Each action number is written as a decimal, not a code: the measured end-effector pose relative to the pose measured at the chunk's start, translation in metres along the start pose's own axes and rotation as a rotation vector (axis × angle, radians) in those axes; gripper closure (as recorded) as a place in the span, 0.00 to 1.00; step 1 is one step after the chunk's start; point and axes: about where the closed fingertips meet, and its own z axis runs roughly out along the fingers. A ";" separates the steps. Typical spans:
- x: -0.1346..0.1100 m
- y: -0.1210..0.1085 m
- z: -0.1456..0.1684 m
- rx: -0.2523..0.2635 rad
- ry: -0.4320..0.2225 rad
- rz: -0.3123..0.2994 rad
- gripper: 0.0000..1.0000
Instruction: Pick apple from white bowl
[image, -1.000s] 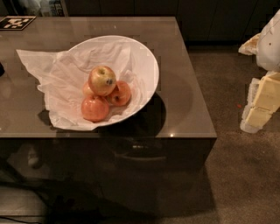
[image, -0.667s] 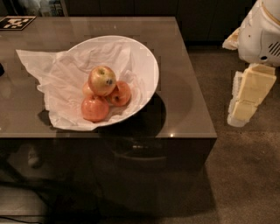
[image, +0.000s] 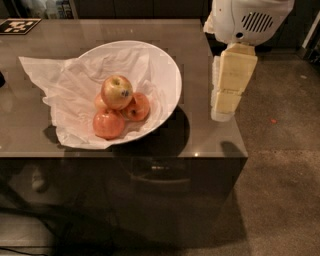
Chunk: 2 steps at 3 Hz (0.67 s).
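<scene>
The white bowl (image: 169, 70) sits on the glossy dark table (image: 30, 135), left of centre, lined with crumpled white paper (image: 47, 82) that spills over its left side. A pile of apples lies in it: a yellow-red apple (image: 117, 91) on top, a red one (image: 138, 107) to its right and a red one (image: 108, 124) in front. My gripper (image: 223, 111) hangs from its white wrist housing (image: 247, 20) at the upper right, over the table's right edge. It is to the right of the bowl and apart from it, holding nothing.
A black-and-white marker tag (image: 17, 25) lies at the table's back left corner. The table's right edge (image: 240, 135) drops to a brown floor (image: 285, 165). Dark cabinets run along the back.
My gripper has moved left from the frame's right edge over the floor to the table's right edge, closer to the bowl. The bowl and apples have not moved.
</scene>
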 end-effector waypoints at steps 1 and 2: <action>0.000 0.000 0.000 0.000 -0.001 0.000 0.00; -0.030 -0.018 0.018 -0.015 -0.107 -0.050 0.00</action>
